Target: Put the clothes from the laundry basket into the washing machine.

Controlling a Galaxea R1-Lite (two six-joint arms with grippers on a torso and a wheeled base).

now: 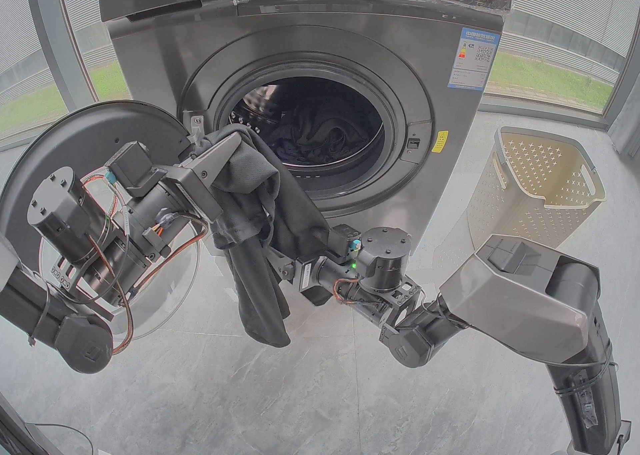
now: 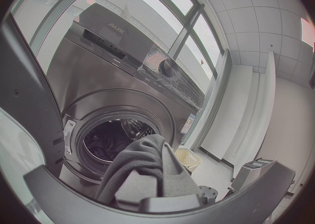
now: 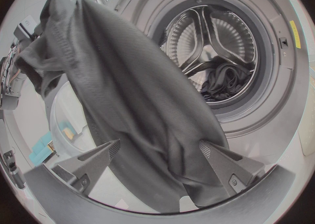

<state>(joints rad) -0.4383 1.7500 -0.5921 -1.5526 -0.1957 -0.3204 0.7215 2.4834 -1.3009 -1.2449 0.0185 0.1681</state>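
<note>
Left pincer clamped on dark garment, held just before mouth of washing machine so I can feed it in. Right pincer open around hanging tail, ready to gather.

the dark garment drapes over the tips of the left gripper where it clamps the cloth, so the pinch itself is covered. the right gripper, jaws spread around the fabric, sits partly behind the hanging folds in the head view; whether its pads touch the cloth cannot be told. the garment's lower end is cut off in the right wrist view. the washing machine loses its top at the head view's edge, and the cloth hides the lower left of its opening. its door is partly behind the left arm. the clothes in the drum form one dark heap, number unclear. the laundry basket hides its own bottom.
</note>
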